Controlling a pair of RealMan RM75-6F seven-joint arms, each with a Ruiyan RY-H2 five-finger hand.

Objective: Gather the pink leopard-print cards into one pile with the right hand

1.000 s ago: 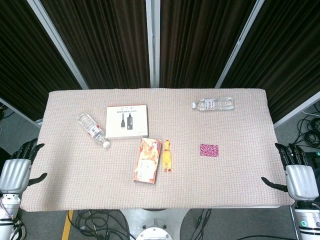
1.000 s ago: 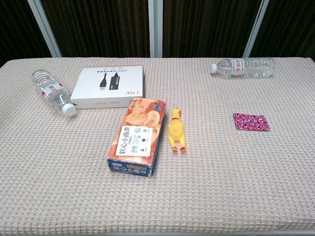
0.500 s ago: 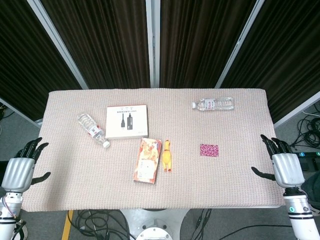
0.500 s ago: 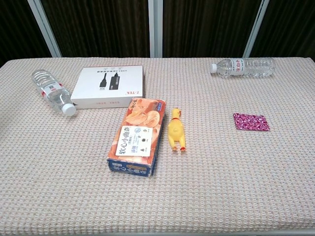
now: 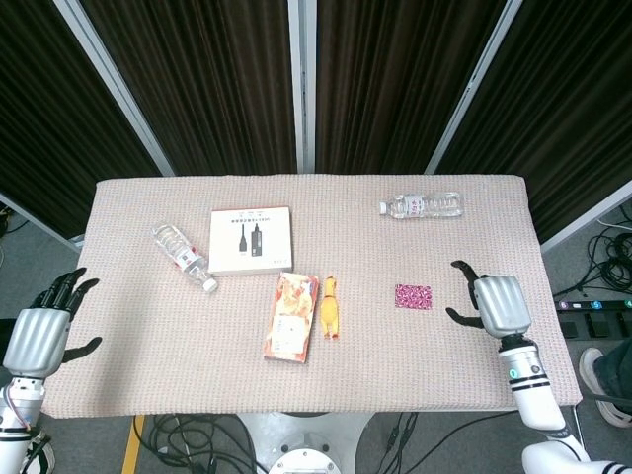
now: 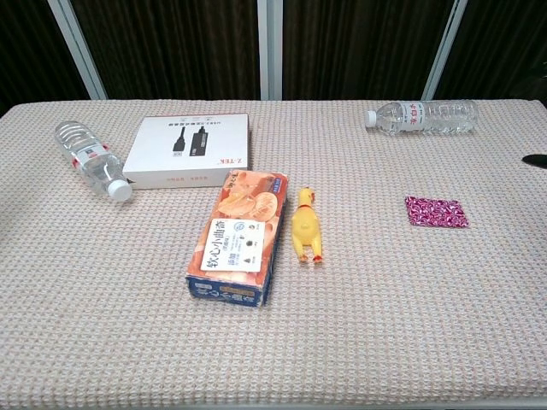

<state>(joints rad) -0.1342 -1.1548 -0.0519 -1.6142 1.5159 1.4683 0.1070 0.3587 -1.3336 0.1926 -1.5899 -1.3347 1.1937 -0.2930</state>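
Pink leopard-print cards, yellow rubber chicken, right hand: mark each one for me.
pink leopard-print cards (image 6: pixel 436 212), chest view, centre of the top card.
yellow rubber chicken (image 6: pixel 306 228), chest view, middle of its body.
right hand (image 5: pixel 501 304), head view, back of the hand.

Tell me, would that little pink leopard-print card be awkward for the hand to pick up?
Probably. The pink leopard-print card lies flat on the textured tablecloth, so fingers may struggle to get under its edge. It looks thin and light, so a push would likely slide it, not tip it.

**Print on the boxes and bottles**

White box (image 6: pixel 190 150) carries small red "Z-TEK" lettering at its lower right corner. Orange box (image 6: pixel 239 237) wears a white label of Chinese characters, too small to read surely. Bottle labels (image 6: pixel 412 115) blur out.
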